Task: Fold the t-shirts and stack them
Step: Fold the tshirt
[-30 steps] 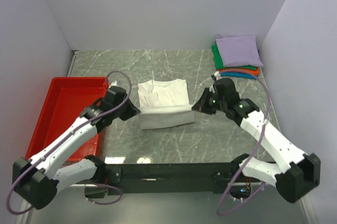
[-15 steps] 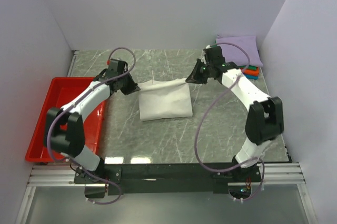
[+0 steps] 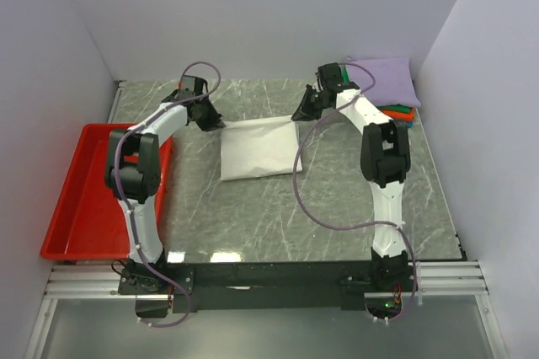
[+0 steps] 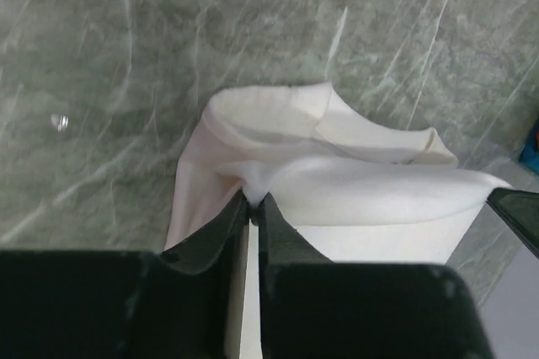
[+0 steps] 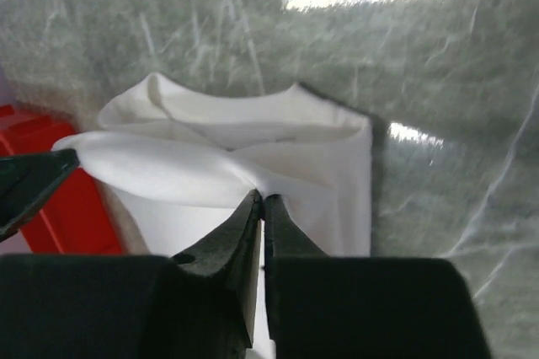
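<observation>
A white t-shirt point(image 3: 257, 150), partly folded, lies in the middle of the marble table. My left gripper point(image 3: 216, 124) is shut on its far left corner and my right gripper point(image 3: 296, 117) is shut on its far right corner. Both hold the far edge lifted and stretched between them. The left wrist view shows the pinched white cloth point(image 4: 337, 182) at the closed fingertips. The right wrist view shows the same cloth point(image 5: 210, 165). A stack of folded shirts stands at the back right, lavender point(image 3: 381, 79) on top, then green, orange and teal edges point(image 3: 402, 115). No red print shows.
A red plastic tray point(image 3: 88, 182) sits at the table's left edge. White walls close in the left, back and right sides. Cables loop above both arms.
Both grippers have carried the shirt's edge away from the arm bases toward the back wall, folding the cloth over; the arms are now stretched far out.
</observation>
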Robot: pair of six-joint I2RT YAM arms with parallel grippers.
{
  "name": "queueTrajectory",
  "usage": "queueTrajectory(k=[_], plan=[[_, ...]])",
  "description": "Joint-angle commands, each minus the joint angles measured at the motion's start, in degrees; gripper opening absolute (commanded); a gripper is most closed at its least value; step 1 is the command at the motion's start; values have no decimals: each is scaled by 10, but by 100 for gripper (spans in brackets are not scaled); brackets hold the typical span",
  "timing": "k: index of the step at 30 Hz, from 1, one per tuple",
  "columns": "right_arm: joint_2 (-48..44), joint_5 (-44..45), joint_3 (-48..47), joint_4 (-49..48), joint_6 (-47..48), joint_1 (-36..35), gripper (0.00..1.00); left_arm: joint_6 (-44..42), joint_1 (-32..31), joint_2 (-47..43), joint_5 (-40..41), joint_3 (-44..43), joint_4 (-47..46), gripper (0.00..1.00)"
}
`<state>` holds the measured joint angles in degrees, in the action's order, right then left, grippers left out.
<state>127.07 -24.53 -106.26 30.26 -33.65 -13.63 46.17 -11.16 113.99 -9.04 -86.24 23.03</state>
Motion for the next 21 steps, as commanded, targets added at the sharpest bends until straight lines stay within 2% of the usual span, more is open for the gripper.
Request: queueTrajectory(k=[1, 2, 3, 5, 6, 9, 14, 16, 21], plan=[[43, 5, -86, 29, 24, 13, 11, -29, 10, 22, -8, -57, -4, 15], [49, 5, -99, 32, 26, 14, 22, -33, 12, 26, -6, -66, 1, 21], [56, 18, -128, 55, 29, 15, 27, -35, 14, 29, -2, -80, 7, 36], [58, 27, -146, 71, 38, 17, 38, -38, 24, 23, -6, -83, 7, 49], [45, 40, -142, 75, 39, 18, 41, -38, 26, 11, -11, -82, 3, 60], [-6, 57, -90, 62, 38, 16, 44, -41, 31, -17, -8, -74, 5, 71], [-112, 76, 47, 17, 15, -3, 43, -9, 4, -77, -6, -3, -17, 66], [-167, 77, 129, -21, 3, -27, 43, 10, -25, -106, 22, 44, -25, 58], [-242, 43, 280, -107, -31, -82, 41, 57, -88, -148, 19, 158, -89, 35]])
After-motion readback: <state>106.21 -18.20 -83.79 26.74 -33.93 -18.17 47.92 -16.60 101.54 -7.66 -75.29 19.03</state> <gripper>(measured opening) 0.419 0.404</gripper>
